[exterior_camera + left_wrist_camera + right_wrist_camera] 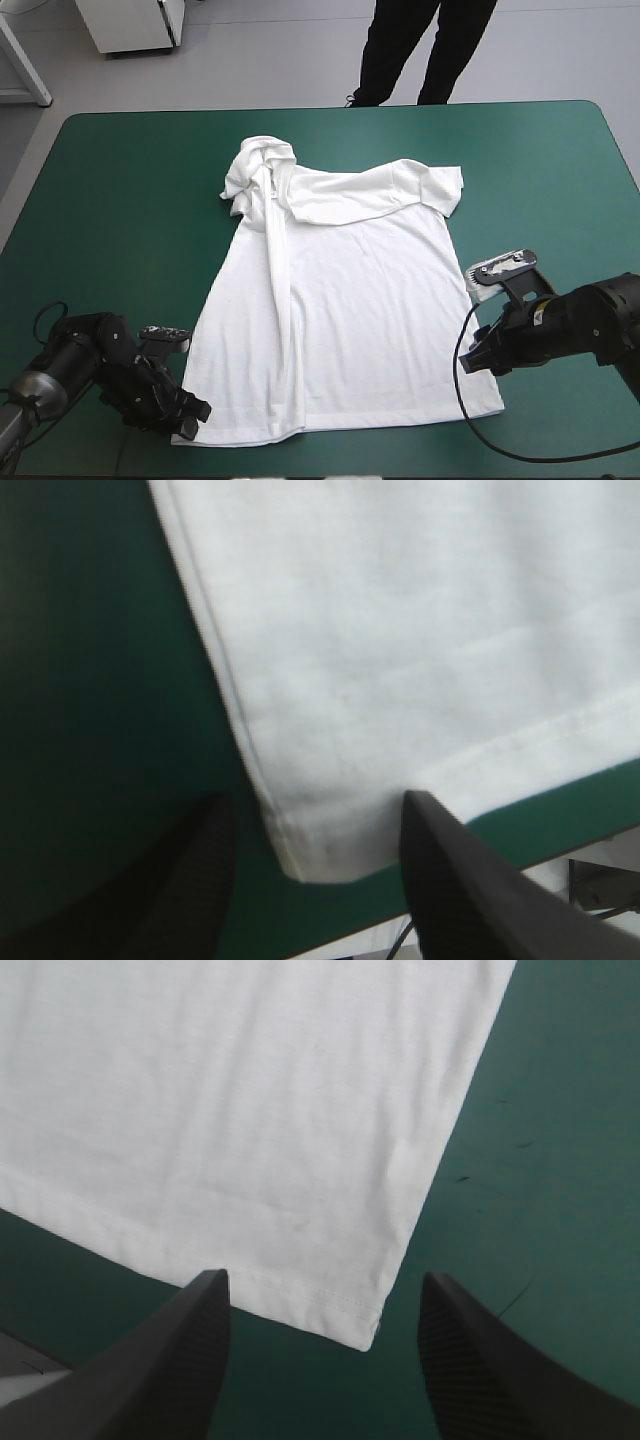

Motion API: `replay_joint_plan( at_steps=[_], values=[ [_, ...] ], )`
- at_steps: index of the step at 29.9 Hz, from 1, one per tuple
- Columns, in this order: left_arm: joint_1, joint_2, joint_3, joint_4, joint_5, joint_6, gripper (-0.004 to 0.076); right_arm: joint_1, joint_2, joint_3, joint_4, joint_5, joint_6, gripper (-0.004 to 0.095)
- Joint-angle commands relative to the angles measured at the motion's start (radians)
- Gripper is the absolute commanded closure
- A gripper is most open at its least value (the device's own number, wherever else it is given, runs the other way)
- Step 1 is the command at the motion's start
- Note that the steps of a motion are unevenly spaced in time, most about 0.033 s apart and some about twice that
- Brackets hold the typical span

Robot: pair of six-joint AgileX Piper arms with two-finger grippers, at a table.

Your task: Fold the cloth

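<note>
The left jaws and right jaws both stand part open, holding nothing; a hem corner of the T-shirt (350, 300) lies just ahead between each pair. It is spread flat on the teal-green counter (120, 200), long axis running away toward the collar.
</note>
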Motion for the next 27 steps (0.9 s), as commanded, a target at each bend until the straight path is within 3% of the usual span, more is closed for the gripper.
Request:
replay_joint_plan(
  at_steps=[1, 7, 15, 21, 27],
  values=[
    [-0.002, 0.055, -0.002, -0.019, -0.06, -0.004, 0.0416, 0.003, -0.014, -0.021, -0.001, -0.02, -0.002, 0.037],
    [-0.002, 0.082, -0.002, -0.05, -0.083, 0.042, 0.0729, 0.003, -0.014, -0.021, -0.032, -0.019, 0.003, 0.037],
    [-0.002, 0.081, -0.007, -0.059, -0.069, 0.044, 0.0733, 0.003, -0.014, 0.08, -0.247, -0.031, 0.097, 0.0369],
    [-0.002, 0.045, -0.047, -0.063, -0.03, 0.061, 0.0733, 0.003, 0.003, 0.206, -0.206, -0.077, 0.109, 0.0369],
    [-0.002, 0.018, -0.139, -0.055, 0.03, 0.061, 0.0733, 0.003, 0.093, 0.226, -0.059, -0.112, 0.072, 0.0369]
  ],
)
